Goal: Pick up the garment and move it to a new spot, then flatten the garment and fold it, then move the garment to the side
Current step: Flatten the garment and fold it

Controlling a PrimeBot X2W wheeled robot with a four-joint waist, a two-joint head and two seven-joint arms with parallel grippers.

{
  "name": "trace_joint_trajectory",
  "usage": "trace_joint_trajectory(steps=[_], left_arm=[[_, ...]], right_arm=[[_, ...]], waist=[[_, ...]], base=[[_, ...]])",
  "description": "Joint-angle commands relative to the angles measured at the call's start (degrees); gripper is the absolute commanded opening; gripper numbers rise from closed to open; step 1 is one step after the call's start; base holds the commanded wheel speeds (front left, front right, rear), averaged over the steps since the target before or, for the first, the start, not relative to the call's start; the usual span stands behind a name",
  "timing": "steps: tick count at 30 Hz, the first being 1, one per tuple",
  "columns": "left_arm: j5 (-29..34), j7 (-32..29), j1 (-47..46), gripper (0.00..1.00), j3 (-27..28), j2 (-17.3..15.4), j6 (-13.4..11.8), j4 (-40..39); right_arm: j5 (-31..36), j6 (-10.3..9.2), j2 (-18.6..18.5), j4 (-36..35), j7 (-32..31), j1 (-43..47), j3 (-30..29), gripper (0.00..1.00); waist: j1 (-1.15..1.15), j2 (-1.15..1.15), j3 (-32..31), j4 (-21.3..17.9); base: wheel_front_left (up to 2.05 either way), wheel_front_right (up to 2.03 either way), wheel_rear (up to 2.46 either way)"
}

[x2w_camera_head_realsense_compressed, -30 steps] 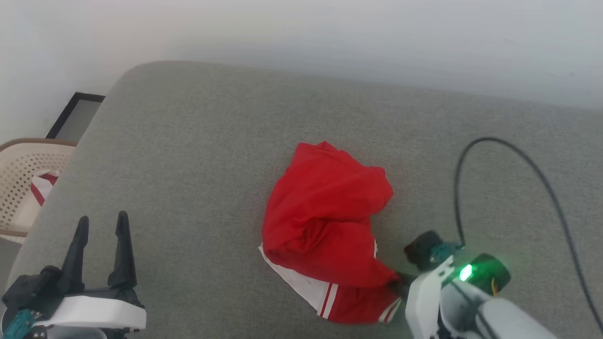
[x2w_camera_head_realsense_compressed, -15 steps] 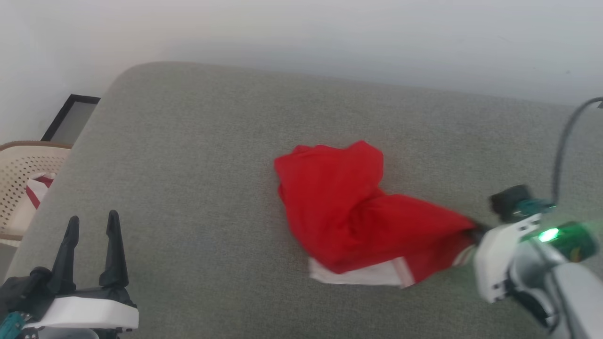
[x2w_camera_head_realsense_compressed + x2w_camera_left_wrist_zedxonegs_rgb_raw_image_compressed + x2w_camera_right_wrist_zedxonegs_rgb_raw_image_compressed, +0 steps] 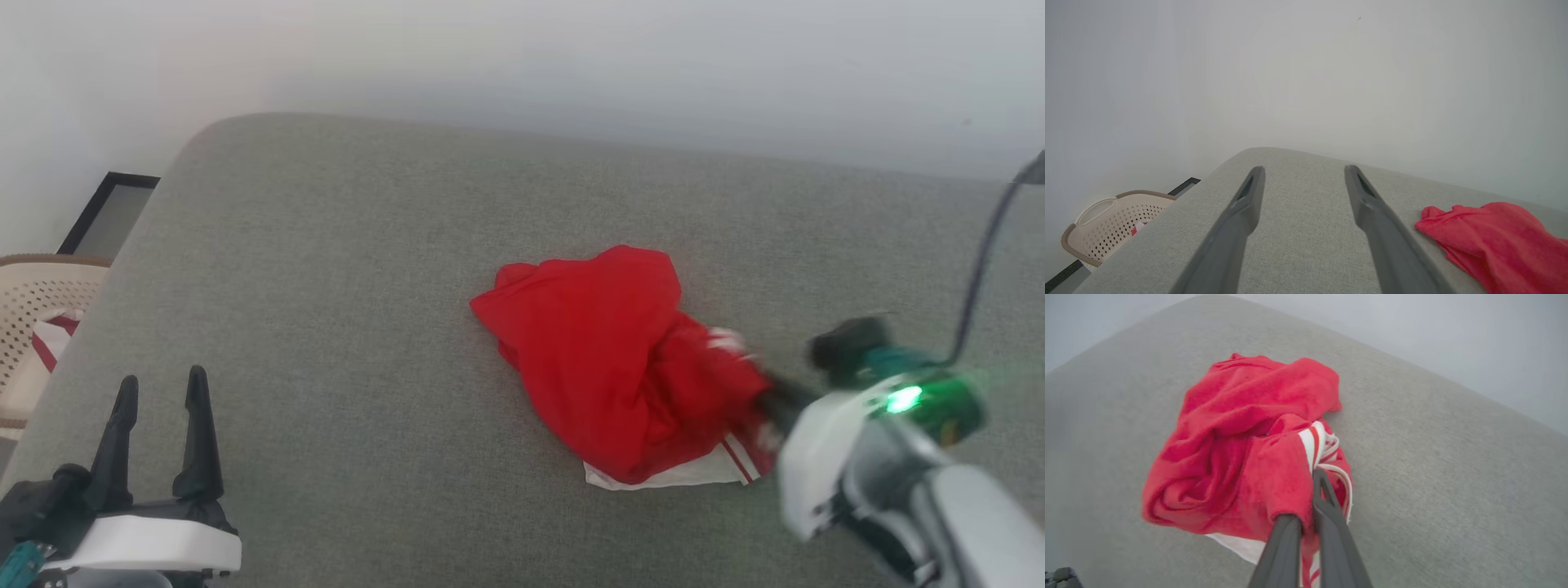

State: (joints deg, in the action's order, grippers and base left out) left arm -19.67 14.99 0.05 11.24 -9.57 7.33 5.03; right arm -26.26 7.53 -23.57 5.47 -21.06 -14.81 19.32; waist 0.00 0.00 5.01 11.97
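Pinching the crumpled, fuzzy garment (image 3: pixel 620 359) is the right claw (image 3: pixel 769 398) (left claw (image 3: pixel 161 382) splayed).

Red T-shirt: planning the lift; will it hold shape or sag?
Likely floppy: the red T-shirt lies crumpled in soft folds on the grey cushion. Probably light: the right gripper pinches just one bunched edge. It should sag, not roll.

Lighting: bright, even, diffuse; source out of frame.
Shadows: faint and soft-edged beneath the garment (image 3: pixel 604 359).
Wall (image 3: pixel 522 57): washed out, hazy, featureless.
Blur: right hand (image 3: pixel 769 398) and its forearm smeared in head view; fingers (image 3: pixel 1243 220) soft in left wrist view.
Glare: green lamp (image 3: pixel 902 398) glows with a small halo.
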Motion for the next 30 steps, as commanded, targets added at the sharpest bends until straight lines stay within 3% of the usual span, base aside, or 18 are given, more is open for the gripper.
trace_joint_trajectory(steps=[1,9,16,17,18,19,30], left_arm=[[0.03,0.27,0.6,1.0,-0.01,-0.19,0.15,-0.07],[-0.1,0.27,0.37,1.0,-0.47,-0.34,0.15,-0.11],[0.14,0.27,0.3,1.0,-0.52,-0.45,0.15,0.16],[0.13,0.27,0.38,1.0,-0.43,-0.38,0.15,0.19],[0.27,0.27,0.46,1.0,-0.48,-0.43,0.16,0.24],[0.35,0.27,0.5,1.0,-0.5,-0.45,0.15,0.27],[0.77,0.27,0.91,1.0,0.0,0.01,0.16,0.46]], right_arm=[[-1.75,-0.08,0.11,-3.17,-0.82,0.71,3.12,0.0],[-5.91,-0.08,0.38,-9.38,-3.6,1.22,14.83,0.0],[-8.14,-0.07,-0.21,-7.36,-4.03,0.9,22.7,0.0],[-8.48,-0.07,-0.44,-6.46,-3.47,0.47,23.65,0.19],[-8.03,-0.08,-0.76,-6.1,-3.12,0.0,23.88,0.67],[-8.17,-0.08,-0.92,-5.75,-2.87,-0.2,24.03,1.0],[-9.55,-0.07,-2.15,-8.05,-3.17,-2.29,19.16,1.0]], waist=[[0.0,0.0,-0.11,-0.07],[0.0,0.0,0.03,0.13],[0.0,0.0,-0.02,0.45],[0.0,0.0,-0.06,0.48],[0.0,0.0,-0.06,0.49],[0.0,0.0,-0.06,0.5],[0.0,0.0,-0.32,0.83]], base=[[0.0,0.0,0.0],[0.0,0.0,0.0],[0.0,0.0,0.0],[0.0,0.0,0.0],[0.0,0.0,0.0],[0.0,0.0,0.0],[0.0,0.0,0.0]])
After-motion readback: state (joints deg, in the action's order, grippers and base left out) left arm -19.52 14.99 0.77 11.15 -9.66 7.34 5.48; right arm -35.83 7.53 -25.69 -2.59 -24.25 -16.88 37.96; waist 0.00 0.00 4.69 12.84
